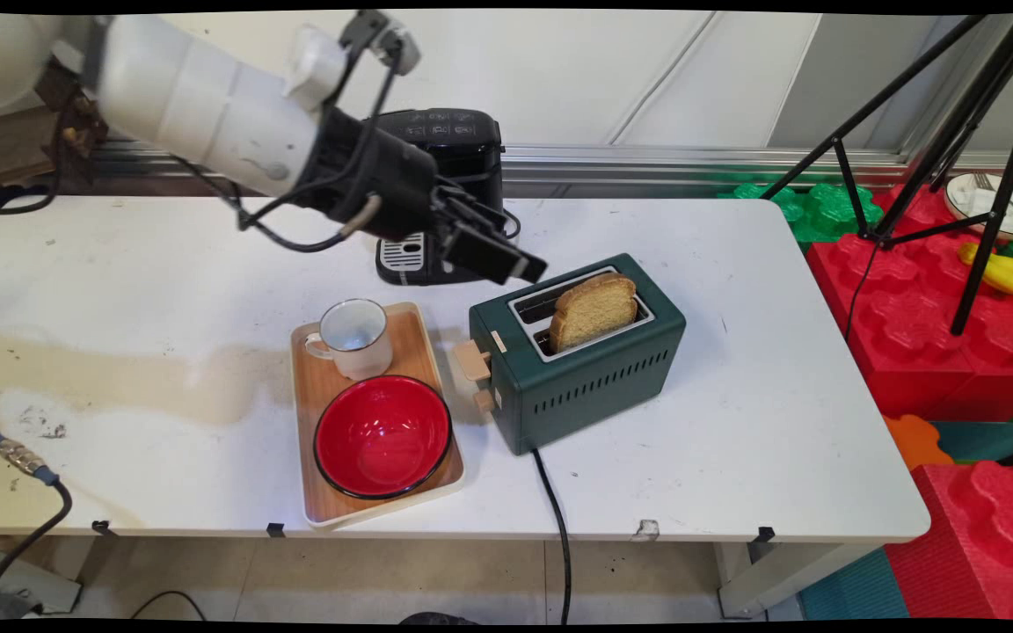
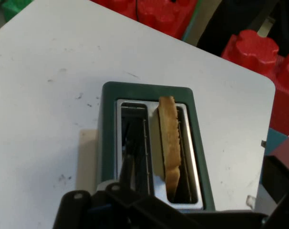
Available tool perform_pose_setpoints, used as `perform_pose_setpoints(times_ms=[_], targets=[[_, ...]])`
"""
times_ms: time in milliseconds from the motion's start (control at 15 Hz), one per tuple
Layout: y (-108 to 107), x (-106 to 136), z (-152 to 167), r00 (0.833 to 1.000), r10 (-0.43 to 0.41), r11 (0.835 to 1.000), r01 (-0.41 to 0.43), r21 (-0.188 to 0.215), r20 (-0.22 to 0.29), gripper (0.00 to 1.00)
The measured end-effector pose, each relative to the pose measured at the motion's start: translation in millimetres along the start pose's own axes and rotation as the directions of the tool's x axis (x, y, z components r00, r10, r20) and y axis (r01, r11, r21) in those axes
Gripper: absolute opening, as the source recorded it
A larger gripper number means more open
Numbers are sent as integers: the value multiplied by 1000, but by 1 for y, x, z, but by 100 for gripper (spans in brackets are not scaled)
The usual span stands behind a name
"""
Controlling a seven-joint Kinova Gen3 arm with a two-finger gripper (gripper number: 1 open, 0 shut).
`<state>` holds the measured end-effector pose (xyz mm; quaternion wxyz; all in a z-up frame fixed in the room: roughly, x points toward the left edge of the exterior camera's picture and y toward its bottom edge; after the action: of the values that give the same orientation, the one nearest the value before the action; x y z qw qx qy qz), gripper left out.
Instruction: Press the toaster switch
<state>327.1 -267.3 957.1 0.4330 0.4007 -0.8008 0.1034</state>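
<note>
Hovering just above the far-left end of the dark green two-slot metal toaster (image 1: 590, 356), the black two-finger pincer (image 1: 506, 261) holds nothing; whether its fingers stand apart or together cannot be told. A browned slice of bread (image 1: 593, 309) stands upright in the toaster's nearer slot, its top rising above the rim, while the farther slot (image 2: 133, 143) is bare. Left of the toaster on the white desk (image 1: 735, 440) lies a light wooden tray (image 1: 419, 347) carrying a white enamel mug (image 1: 353, 338) at its far end and a red bowl with a black rim (image 1: 382, 436) at its near end. A black coffee machine (image 1: 458, 149) stands behind the pincer, toward the wall. The toaster's black cord (image 1: 557, 519) runs over the desk's near edge.
</note>
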Motion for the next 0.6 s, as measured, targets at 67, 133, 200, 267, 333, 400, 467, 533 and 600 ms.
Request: perform_pose_setpoints(times_ms=[67, 133, 200, 267, 333, 400, 467, 533, 600], targets=[[0, -2, -4, 1000, 5, 1000, -5, 1, 0, 100], [0, -6, -10, 1000, 12, 1000, -12, 2, 1, 100], [-1, -12, -17, 1000, 21, 1000, -21, 2, 2, 100], [-2, -18, -24, 1000, 30, 1000, -30, 3, 5, 100], [-3, -24, -29, 999, 38, 999, -38, 2, 9, 100], [-5, -30, -35, 999, 47, 999, -47, 1, 15, 100], [-6, -35, -39, 998, 54, 999, -54, 0, 20, 100], [-8, -41, -43, 998, 63, 998, -63, -2, 27, 100], [-9, -45, -46, 997, 67, 998, -67, -3, 30, 100]])
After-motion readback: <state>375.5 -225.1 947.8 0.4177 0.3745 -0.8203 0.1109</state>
